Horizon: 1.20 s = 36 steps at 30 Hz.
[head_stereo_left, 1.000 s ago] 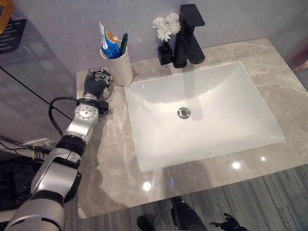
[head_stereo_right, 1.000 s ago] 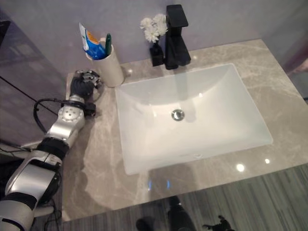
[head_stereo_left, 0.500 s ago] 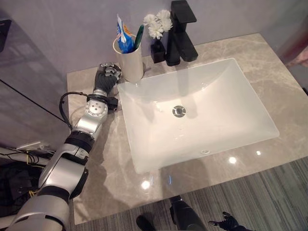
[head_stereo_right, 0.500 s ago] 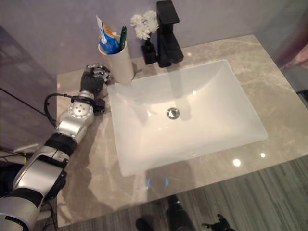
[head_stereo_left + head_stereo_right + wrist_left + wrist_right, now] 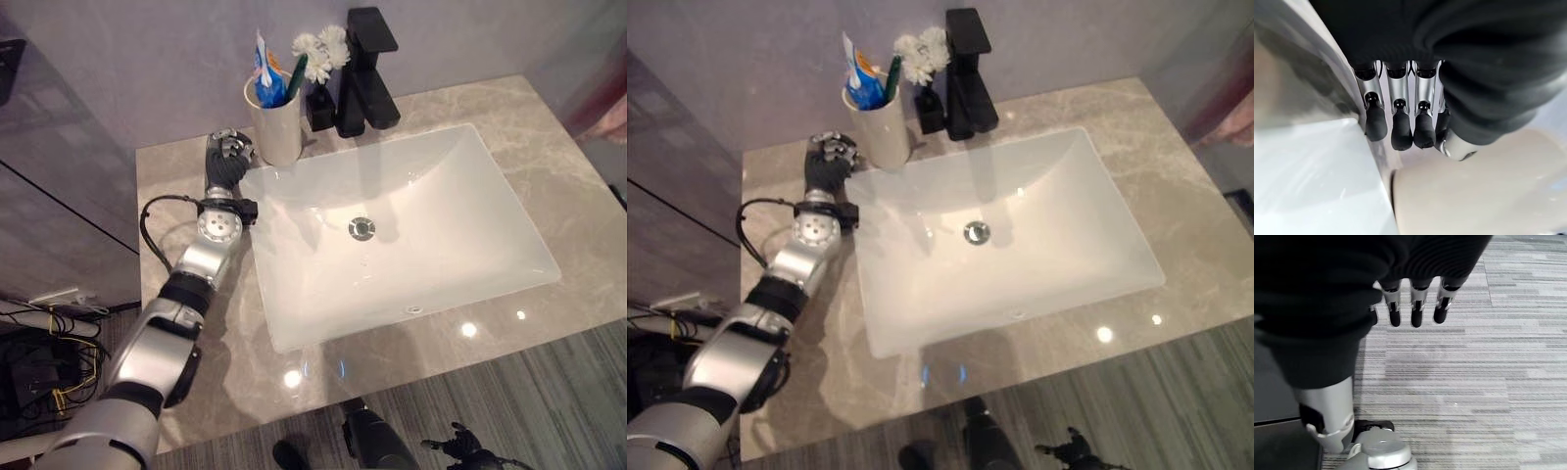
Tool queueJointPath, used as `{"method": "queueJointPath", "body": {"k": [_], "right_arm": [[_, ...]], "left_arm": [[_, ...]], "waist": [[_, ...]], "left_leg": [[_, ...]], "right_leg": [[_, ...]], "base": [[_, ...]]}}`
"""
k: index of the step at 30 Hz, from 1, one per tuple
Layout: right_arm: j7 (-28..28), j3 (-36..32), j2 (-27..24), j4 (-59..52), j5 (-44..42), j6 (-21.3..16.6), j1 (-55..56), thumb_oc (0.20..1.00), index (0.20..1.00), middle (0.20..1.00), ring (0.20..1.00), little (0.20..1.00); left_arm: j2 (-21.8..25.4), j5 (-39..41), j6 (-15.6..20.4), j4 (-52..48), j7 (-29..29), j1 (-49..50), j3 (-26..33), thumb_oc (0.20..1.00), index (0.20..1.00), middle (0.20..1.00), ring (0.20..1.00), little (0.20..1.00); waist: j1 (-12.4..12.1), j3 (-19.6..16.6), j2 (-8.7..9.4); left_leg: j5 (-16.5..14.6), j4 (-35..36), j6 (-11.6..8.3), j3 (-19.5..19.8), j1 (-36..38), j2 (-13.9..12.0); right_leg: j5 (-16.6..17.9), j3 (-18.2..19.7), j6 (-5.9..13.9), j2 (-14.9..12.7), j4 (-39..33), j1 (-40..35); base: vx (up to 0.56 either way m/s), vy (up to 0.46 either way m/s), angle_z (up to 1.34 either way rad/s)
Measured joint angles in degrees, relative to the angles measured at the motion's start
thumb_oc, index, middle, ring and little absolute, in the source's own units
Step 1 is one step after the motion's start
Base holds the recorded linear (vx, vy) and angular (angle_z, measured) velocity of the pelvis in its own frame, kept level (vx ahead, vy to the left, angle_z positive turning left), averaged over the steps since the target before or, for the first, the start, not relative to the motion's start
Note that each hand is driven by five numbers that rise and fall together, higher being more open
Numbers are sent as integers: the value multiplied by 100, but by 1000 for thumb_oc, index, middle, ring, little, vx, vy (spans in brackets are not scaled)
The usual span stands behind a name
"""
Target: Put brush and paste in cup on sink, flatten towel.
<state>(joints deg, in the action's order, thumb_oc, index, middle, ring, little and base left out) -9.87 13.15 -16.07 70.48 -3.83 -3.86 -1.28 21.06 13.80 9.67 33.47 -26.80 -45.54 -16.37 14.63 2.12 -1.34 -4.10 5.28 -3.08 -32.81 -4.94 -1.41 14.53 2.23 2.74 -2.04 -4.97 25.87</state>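
**Cup handling: left hand at the cup wall**

Left eye view: You see the cup (image 5: 275,119) standing upright on the counter (image 5: 176,166), between the wall and the back left corner of the sink (image 5: 402,225). The toothpaste tube (image 5: 266,73) and toothbrush (image 5: 297,74) already stand inside it. The left hand (image 5: 226,159) hovers just beside the cup's base. No towel is visible.

Right eye view: The same layout is confirmed. The faucet (image 5: 967,73) and flower vase (image 5: 927,93) stand close on the cup's other side, so allow little room for sideways travel.

Left wrist view: The fingers (image 5: 1396,120) hang loosely curled, closed on nothing, with the cup's pale wall just past their tips. Treat the cup as rigid, smooth and probably slippery, and top-heavy with its contents. Take hold low around the wall, not at the rim.

Right wrist view: The right hand (image 5: 1410,303) hangs relaxed above the floor, holding nothing.
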Motion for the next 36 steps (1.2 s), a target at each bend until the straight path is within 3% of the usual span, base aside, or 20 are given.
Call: {"method": "queueJointPath", "body": {"k": [5,8,15,17,22,25,30,36], "right_arm": [[7,-11,84,37,17,7,65,1000,1000,1000,1000,1000],[7,-17,87,118,20,16,85,1000,1000,1000,1000,1000],[41,-65,150,207,25,41,142,1000,1000,1000,1000,1000],[125,-172,159,177,25,86,199,1000,1000,1000,1000,1000],[141,-365,239,266,24,139,286,1000,1000,1000,1000,1000],[146,-499,275,297,23,145,332,1000,1000,1000,1000,1000],[150,-522,294,404,23,188,392,1000,1000,1000,1000,1000],[130,-809,456,414,12,243,847,1000,1000,1000,1000,1000]], "left_arm": [[-18,-718,17,-2291,-396,1559,902,200,200,200,200,200],[59,-1000,36,-2552,-463,1719,991,200,200,200,200,200],[201,-853,613,-4276,348,3260,1156,200,200,200,200,200],[201,-455,766,-4324,819,4048,1175,200,200,200,200,200],[218,300,693,-3998,1534,5321,1335,200,200,200,200,200],[240,526,591,-3859,1726,5416,1339,200,200,200,200,200],[358,341,503,-3857,1919,5280,1260,200,200,200,200,200],[304,-146,177,-2972,1826,5717,1222,200,200,200,200,200]], "waist": [[-202,188,303],[-358,196,350],[-642,150,395],[-701,135,382],[-1080,70,482],[-1174,59,507],[-1091,103,521],[-960,264,770]], "left_leg": [[26,-79,-40,259,302,-87],[37,-11,-49,423,408,-81],[8,-8,19,752,782,-22],[-8,-8,45,920,916,-26],[34,-18,166,1378,1001,121],[64,-39,224,1541,1031,216],[71,-36,404,1782,1128,434],[-2,-120,654,1646,1186,719]], "right_leg": [[-31,-252,-44,-19,0,-435],[-104,-408,17,-70,0,-595],[-192,-711,82,-236,0,-1153],[-215,-827,105,-278,-1,-1382],[-308,-1222,236,-554,-1,-1691],[-267,-1377,307,-693,4,-1786],[-436,-1489,553,-1023,375,-1838],[-415,-1228,774,-1288,559,-1749]], "base": [[-54,12,19],[-14,40,32],[-54,85,23],[-81,79,32],[-106,105,48],[-86,138,39],[-61,127,23],[-60,125,-9]]}}
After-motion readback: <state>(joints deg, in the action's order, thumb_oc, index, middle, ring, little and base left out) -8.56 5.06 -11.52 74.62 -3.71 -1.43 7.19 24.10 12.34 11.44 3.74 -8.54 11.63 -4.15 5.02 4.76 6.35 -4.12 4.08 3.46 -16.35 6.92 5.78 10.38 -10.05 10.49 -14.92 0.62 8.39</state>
